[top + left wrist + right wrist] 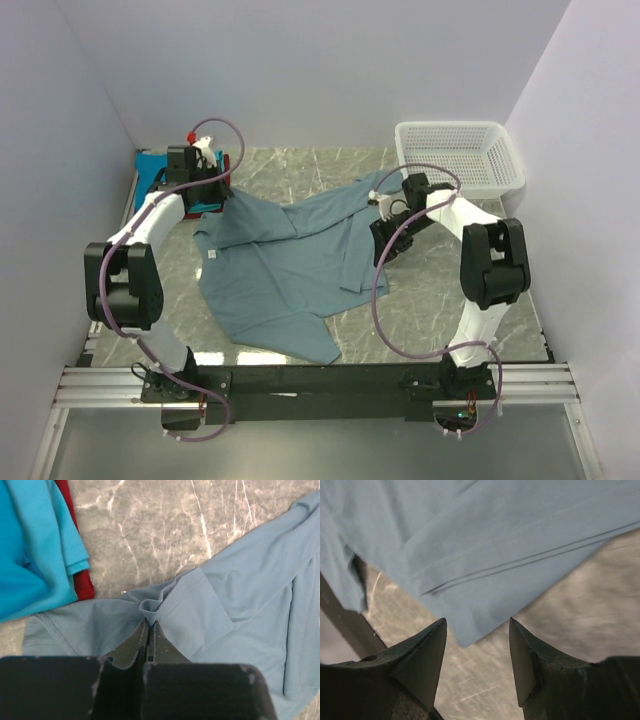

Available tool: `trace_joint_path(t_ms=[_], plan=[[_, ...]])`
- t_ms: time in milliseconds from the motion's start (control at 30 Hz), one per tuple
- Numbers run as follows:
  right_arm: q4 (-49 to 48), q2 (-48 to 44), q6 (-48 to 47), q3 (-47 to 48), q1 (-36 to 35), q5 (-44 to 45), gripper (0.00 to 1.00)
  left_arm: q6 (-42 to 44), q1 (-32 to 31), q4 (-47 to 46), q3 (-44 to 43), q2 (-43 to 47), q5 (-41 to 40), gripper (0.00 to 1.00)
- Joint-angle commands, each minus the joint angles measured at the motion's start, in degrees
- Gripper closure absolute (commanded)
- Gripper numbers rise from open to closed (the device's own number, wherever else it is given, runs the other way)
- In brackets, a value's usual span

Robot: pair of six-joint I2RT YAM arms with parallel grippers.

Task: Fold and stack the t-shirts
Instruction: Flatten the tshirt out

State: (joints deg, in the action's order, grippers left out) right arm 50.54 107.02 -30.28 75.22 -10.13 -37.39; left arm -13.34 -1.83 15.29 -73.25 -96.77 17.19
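Pinching a bunched fold of the dusty grey-blue t-shirt (280,265), I have my left pincer (150,626) clamped tight on the cloth, close to the folded teal tee (35,555) and the red tee (82,585). The big shirt lies spread and rumpled across the marble bench (300,170). My right pincer (477,650) stands wide, holding nothing, its tips at a corner of that shirt's hem.

I count three t-shirts for certain: one grey-blue t-shirt (290,260), one blue t-shirt (30,555) and one red t-shirt (83,585); whether the folded pile holds more, I can't tell. One white basket (452,126), one bench (300,165), two hands: left hand (150,625), right hand (477,622).
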Motion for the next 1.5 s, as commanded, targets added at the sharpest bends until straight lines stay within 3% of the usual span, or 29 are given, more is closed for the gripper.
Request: trace_joint_path(t_ms=[0, 133, 367, 567, 933, 1000, 1100, 1200, 1233, 1300, 1467], plan=[[1.2, -5.6, -3.5, -5.2, -2.9, -3.6, 0.4, 0.2, -1.0, -2.3, 1.3, 2.7, -0.7, 0.99], [-4.7, -11.6, -2.2, -11.0, -7.0, -3.4, 0.38, 0.1, -1.1, -1.9, 1.0, 2.6, 0.5, 0.99], [-11.8, -9.3, 3.6, -12.0, -17.2, 6.9, 0.36, 0.9, -1.1, -1.5, 1.2, 3.9, -0.6, 0.99], [-16.2, -9.3, 4.4, -12.6, -19.7, 17.1, 0.36, 1.0, -1.1, -1.5, 1.3, 5.1, -0.6, 0.99], [-17.2, -7.0, 3.2, -13.3, -26.3, 23.1, 0.38, 1.7, -1.1, -0.8, 1.1, 4.7, -1.7, 0.99], [-17.3, -6.9, 3.3, -13.3, -26.3, 23.6, 0.41, 1.7, -1.1, -0.9, 1.2, 4.8, -1.5, 0.99], [-17.0, -6.7, 3.1, -13.2, -26.2, 24.6, 0.54, 1.6, -1.1, -0.9, 1.1, 4.7, -1.4, 0.99], [-16.2, -7.5, 2.6, -12.6, -26.2, 25.3, 0.77, 1.7, -1.1, -0.6, 1.0, 4.7, -1.9, 0.99], [-16.2, -8.4, 2.4, -12.6, -25.9, 25.7, 0.89, 1.9, -1.0, -0.5, 1.0, 4.9, -2.1, 0.99], [-16.1, -12.2, 1.7, -12.8, -25.1, 25.2, 1.0, 2.1, -1.0, -0.5, 1.1, 5.2, -2.9, 0.99], [-11.9, -24.2, -6.9, -17.5, -22.2, 22.9, 1.0, 1.7, -1.1, -2.2, 2.2, 9.9, -4.1, 1.0]])
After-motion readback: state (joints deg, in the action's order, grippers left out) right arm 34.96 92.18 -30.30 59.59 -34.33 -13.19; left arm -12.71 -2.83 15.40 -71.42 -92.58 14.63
